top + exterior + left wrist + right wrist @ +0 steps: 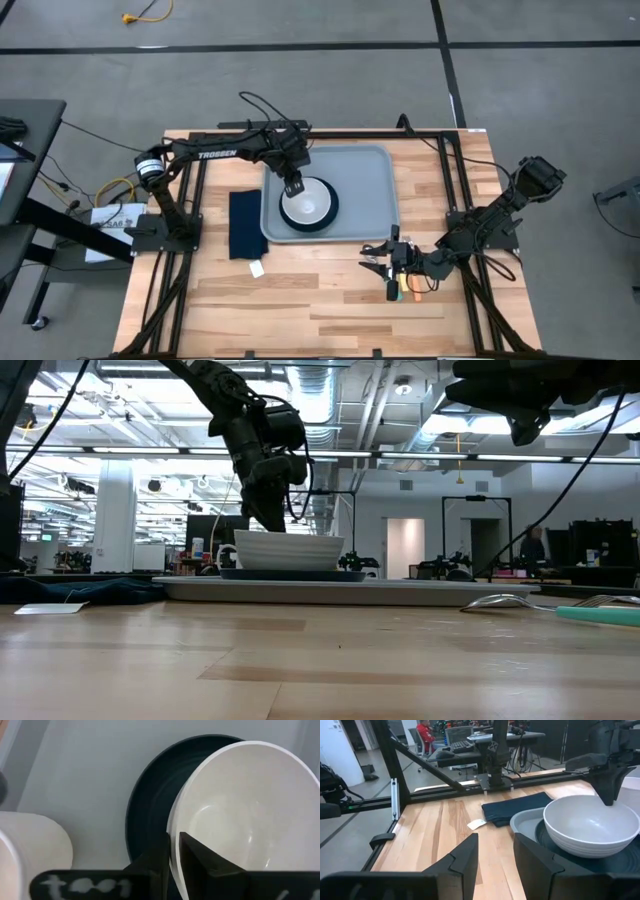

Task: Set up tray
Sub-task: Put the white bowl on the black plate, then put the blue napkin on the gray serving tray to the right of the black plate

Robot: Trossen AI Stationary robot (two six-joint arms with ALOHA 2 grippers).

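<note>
The light grey-blue tray (375, 175) lies at the table's middle. On its left half rests a round dark teal plate (330, 212), and a white bowl (308, 207) stands on that plate (290, 574). My left gripper (293, 187) comes down onto the bowl's far-left rim and is shut on it. A dark navy folded napkin (244, 225) lies flat on the wood just left of the tray. My right gripper (378, 257) is open and touches nothing. It hovers over the table near the tray's near-right corner. My left gripper (175, 840) pinches the bowl's rim (172, 820), one finger inside (200, 862) the bowl and one outside (150, 867). The fingers come from above, pointing down (265, 520). The bowl (288, 550) stands upright with its base on the plate.
A fork (500, 601) and utensils with coloured handles (403, 287) lie on the wood near my right gripper. A small white tag (257, 268) lies below the napkin. Black frame rails run along the table's left, right and far edges. Bare wood spans the table's near part.
</note>
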